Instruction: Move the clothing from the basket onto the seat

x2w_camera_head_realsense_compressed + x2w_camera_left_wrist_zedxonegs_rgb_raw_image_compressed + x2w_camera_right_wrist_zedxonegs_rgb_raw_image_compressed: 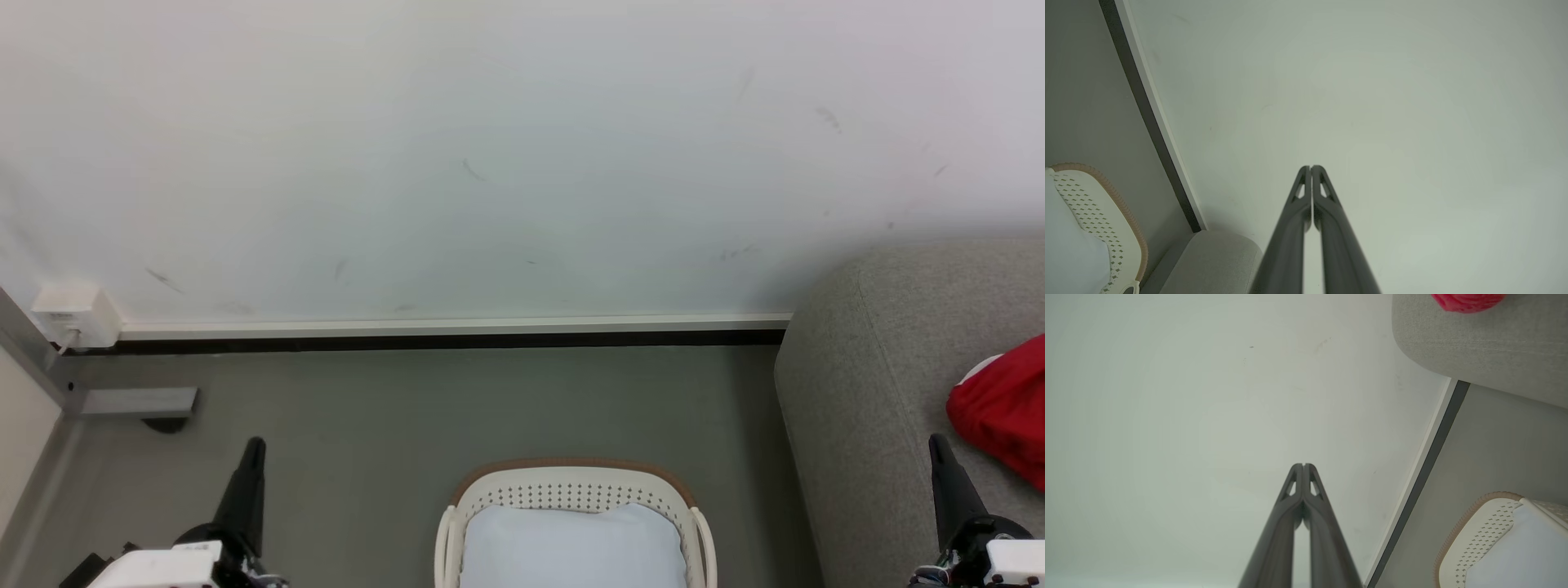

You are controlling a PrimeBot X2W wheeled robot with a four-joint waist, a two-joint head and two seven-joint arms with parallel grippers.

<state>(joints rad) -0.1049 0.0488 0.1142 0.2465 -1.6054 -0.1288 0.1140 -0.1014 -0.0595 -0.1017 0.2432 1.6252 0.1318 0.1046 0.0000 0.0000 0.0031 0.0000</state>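
Red fabric, the clothing (1002,408), lies bunched on the grey seat (857,392) at three o'clock in the head view. The picture's edge cuts it off, so I cannot tell its long axis. From my right tool (939,445) it sits near, toward two o'clock. My left tool (254,447) is well apart from it, beyond the basket (571,472) at six o'clock. Both tools are pressed together on nothing. The basket's visible part holds a plain white pad (571,547). I judge there is little left to move. No lettering is readable.
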